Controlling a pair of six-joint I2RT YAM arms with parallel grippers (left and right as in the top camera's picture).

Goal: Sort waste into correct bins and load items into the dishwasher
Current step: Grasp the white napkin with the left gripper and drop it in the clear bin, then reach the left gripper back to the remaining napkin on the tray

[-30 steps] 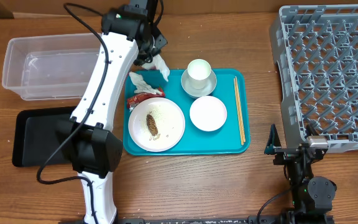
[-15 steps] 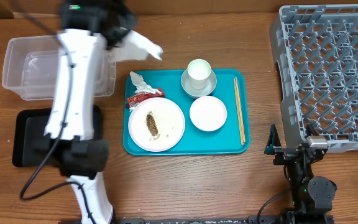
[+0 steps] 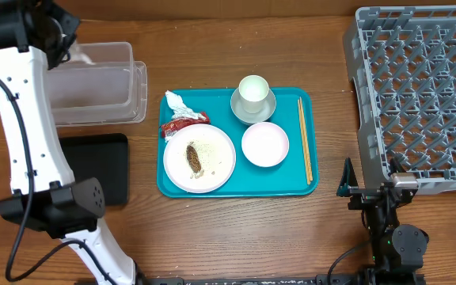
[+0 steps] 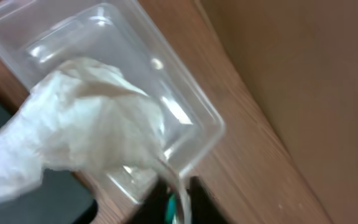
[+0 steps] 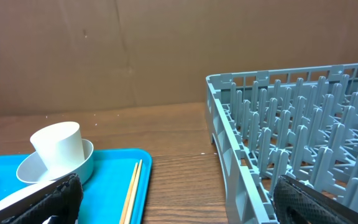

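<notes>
Tissue [image 4: 86,124] over tub [image 4: 215,124], near its edge

The tissue [image 4: 79,130] is crumpled matt paper, the tub [image 4: 123,37] glossy clear plastic.

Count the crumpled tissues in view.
2. One tissue lies on the teal tray beside the red wrapper; the other is above the clear tub, at the left end effector. More may hide beneath the arm.

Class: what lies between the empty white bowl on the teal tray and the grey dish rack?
The overhead view shows the wooden chopsticks on the teal tray, between the white bowl and the dish rack; beyond the tray, bare table.
</notes>
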